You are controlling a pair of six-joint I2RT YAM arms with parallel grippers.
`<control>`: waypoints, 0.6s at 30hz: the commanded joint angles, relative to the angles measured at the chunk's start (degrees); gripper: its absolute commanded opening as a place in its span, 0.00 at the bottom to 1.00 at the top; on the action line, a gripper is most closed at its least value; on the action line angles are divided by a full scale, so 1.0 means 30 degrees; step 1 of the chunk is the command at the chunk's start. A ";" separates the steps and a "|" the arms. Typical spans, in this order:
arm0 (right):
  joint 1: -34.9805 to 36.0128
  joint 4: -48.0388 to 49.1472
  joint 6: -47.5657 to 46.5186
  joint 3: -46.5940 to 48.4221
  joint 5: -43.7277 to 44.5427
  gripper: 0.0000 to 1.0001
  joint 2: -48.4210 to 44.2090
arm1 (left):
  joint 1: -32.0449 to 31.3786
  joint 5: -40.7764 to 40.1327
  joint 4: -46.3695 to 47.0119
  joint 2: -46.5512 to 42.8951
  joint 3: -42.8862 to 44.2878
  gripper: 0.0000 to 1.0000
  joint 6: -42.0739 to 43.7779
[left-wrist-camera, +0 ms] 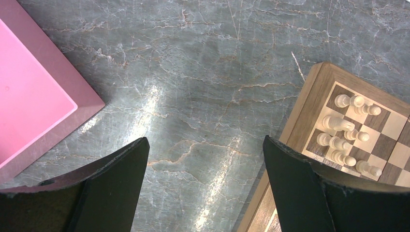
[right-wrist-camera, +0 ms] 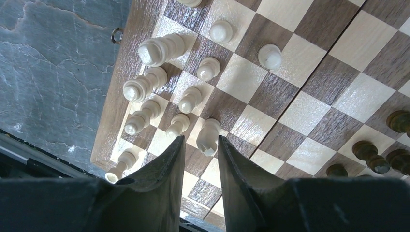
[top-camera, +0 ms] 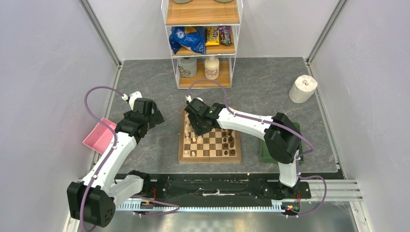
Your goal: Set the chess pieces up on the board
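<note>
Right wrist: cream pieces (right-wrist-camera: 138,89) mostly ranked on the board (right-wrist-camera: 309,111); apparently few stragglers remain. Jaws of right gripper (right-wrist-camera: 200,142) narrowly straddle a stray piece (right-wrist-camera: 209,134), grip unclear; left gripper (left-wrist-camera: 205,145) spread, empty.

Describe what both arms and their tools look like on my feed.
The left arm and right arm have white shells, black joints and a lilac cable looping alongside. The left tool and right tool each have two black tapering fingers.
</note>
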 commanded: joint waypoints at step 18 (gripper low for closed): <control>0.0165 -0.0549 -0.0442 0.0004 0.1040 0.12 -0.0456 | 0.0089 -0.0105 0.0497 -0.0050 0.0019 0.95 -0.0539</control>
